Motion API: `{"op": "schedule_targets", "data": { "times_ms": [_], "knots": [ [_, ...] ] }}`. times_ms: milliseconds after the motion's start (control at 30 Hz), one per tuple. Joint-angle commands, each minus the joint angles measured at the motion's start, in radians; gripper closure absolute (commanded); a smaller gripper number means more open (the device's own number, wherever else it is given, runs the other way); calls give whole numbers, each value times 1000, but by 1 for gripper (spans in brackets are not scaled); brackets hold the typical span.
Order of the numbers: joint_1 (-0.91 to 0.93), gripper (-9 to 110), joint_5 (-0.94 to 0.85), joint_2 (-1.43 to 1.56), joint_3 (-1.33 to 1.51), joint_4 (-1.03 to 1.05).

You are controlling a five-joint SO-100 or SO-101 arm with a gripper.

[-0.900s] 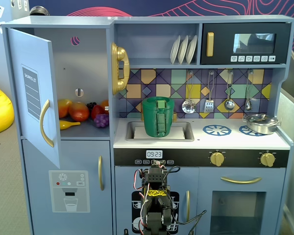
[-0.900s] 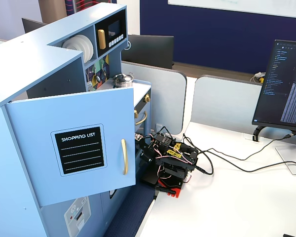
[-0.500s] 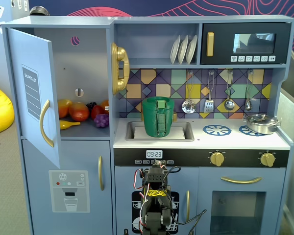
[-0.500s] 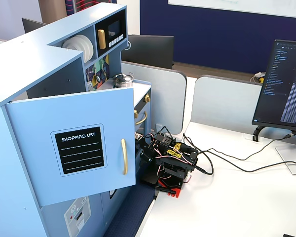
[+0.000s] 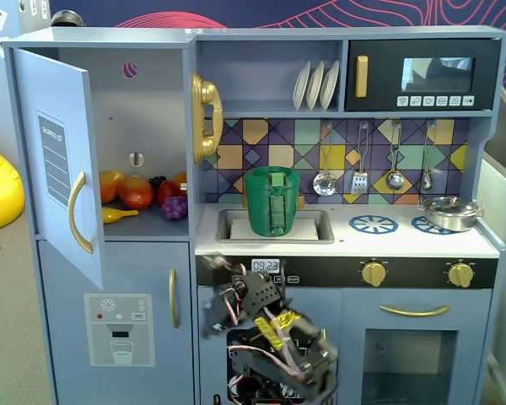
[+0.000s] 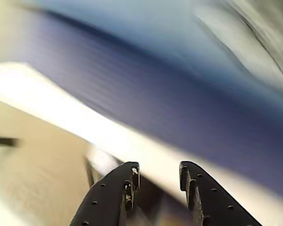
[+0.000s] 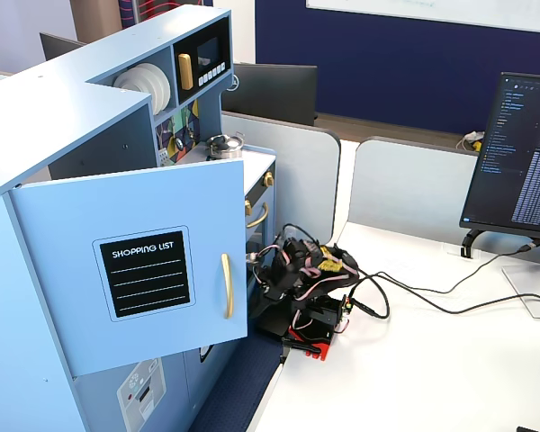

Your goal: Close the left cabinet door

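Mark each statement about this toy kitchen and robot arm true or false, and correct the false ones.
1. The cabinet door with the shopping list is shut. False: it stands wide open.
2. Toy fruit lies on the shelf behind that door. True.
3. The claw grips the door's gold handle. False: it holds nothing, and the arm sits folded low in front of the kitchen, away from the door.
4. A green container stands in the sink. True.
5. The microwave door is open. False: it is closed.
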Motion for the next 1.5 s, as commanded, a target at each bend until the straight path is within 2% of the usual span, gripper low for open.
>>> {"op": "schedule_targets", "data": {
  "times_ms": [0, 133, 267, 367, 600, 1033, 1467],
  "knots": [
    [-383, 102, -158, -69, -169, -181],
    [-588, 102, -302, -121, -164, -410],
    [-778, 102, -377, -204, -109, -775],
    [-839, 102, -402, -288, -83, -1000],
    [-874, 102, -411, -532, -120, -1344],
    [-836, 102, -489, -1085, -561, -1575],
    [-741, 102, -537, -1264, -776, -1565]
  ]
}}
